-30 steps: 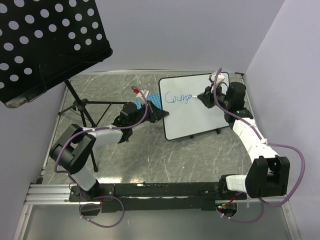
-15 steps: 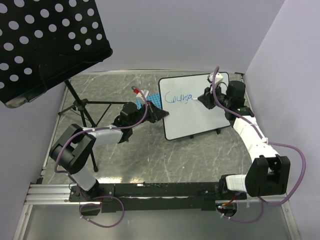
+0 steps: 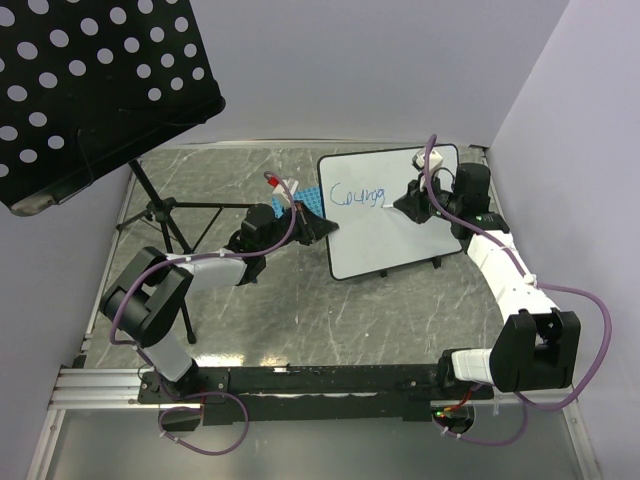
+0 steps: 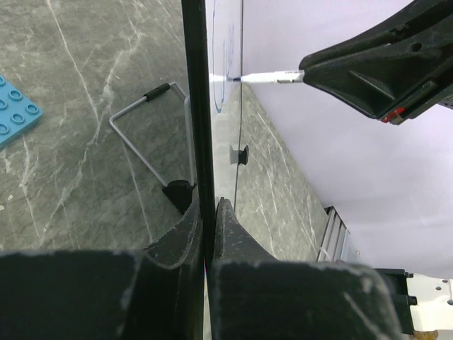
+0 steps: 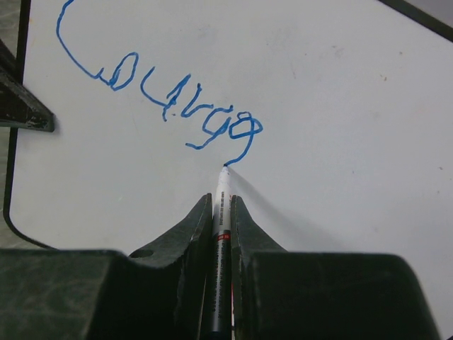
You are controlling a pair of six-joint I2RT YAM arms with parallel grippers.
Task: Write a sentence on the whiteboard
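The whiteboard stands tilted at the back right of the table. My left gripper is shut on its left edge, and in the left wrist view that dark edge runs up from between the closed jaws of the left gripper. My right gripper is shut on a white marker, whose tip touches the board. The sentence is one blue cursive word, reading roughly "Courage", and the marker tip rests at the end of its last stroke. From the left wrist, the marker meets the board's face.
A black perforated music stand on a tripod fills the back left. A blue studded plate lies behind the left gripper. The board's wire foot rests on the grey marble table. A wall runs close along the right.
The blue line has grown at the word's right end. My right gripper has shifted a little with the marker. The left arm and the board have not moved.
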